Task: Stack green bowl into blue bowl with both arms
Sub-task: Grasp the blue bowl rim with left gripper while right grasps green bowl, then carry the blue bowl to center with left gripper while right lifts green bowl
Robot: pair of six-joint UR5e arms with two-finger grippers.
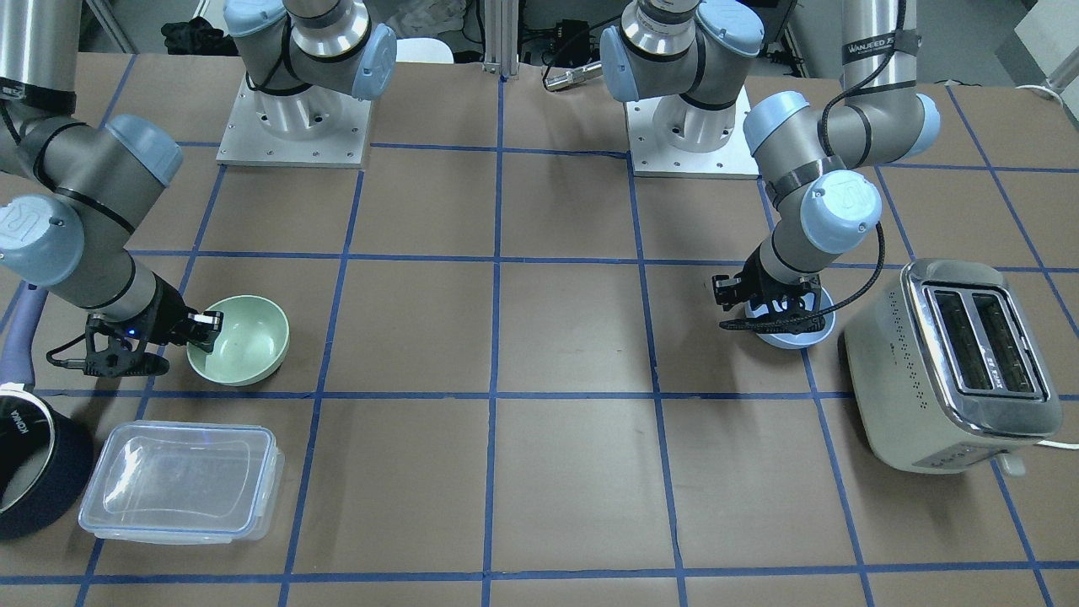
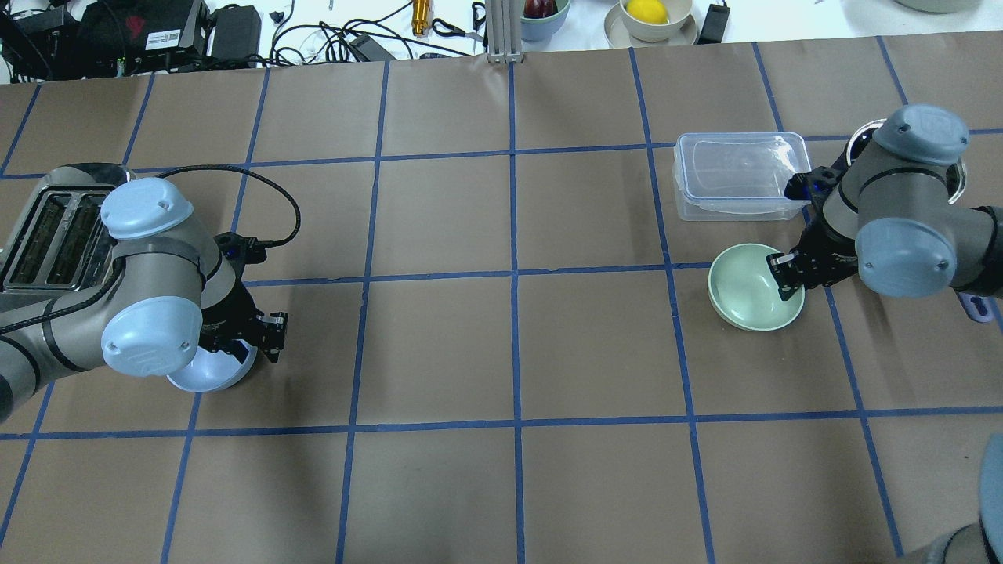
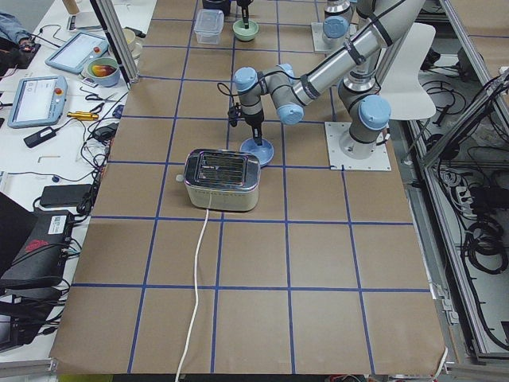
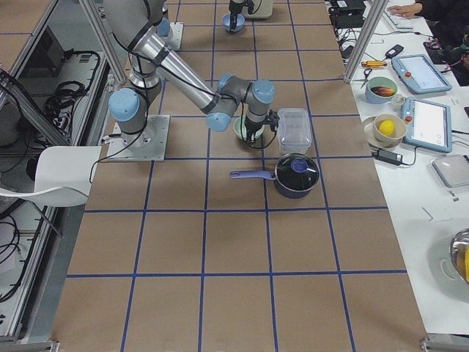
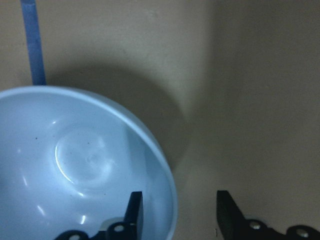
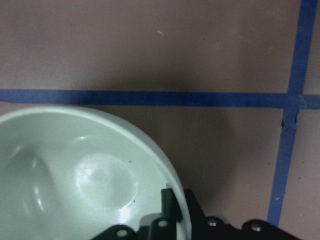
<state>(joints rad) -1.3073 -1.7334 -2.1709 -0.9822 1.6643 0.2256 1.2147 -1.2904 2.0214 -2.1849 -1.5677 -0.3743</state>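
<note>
L gripper [image 5: 177, 200] is down at the blue bowl [image 2: 210, 377]. The bowl sits on the table [image 1: 573, 337] just beside the toaster [image 1: 957, 362], on the toaster's side twd the table's middle. Claw is spread, not gripping: one finger [image 5: 134, 212] is inside the bowl and the other outside. The rim runs btwn them, w/ a clear gap on the outer side. Bowl is upright, mouth up.

R gripper [image 6: 179, 202] is at the green bowl [image 1: 240, 341], well apart from the toaster at the opposite end of the table. Claw is closing on the bowl's rim, inner finger by the inside wall, outer one by the outside. Bowl is mouth up; can't tell if its base rests on the table or is just off it.

Also at that far end from the toaster: a clear lidded box [image 1: 181, 493] and a dark saucepan [image 1: 34, 472]. The two bowls are apart, not yet stacked.
</note>
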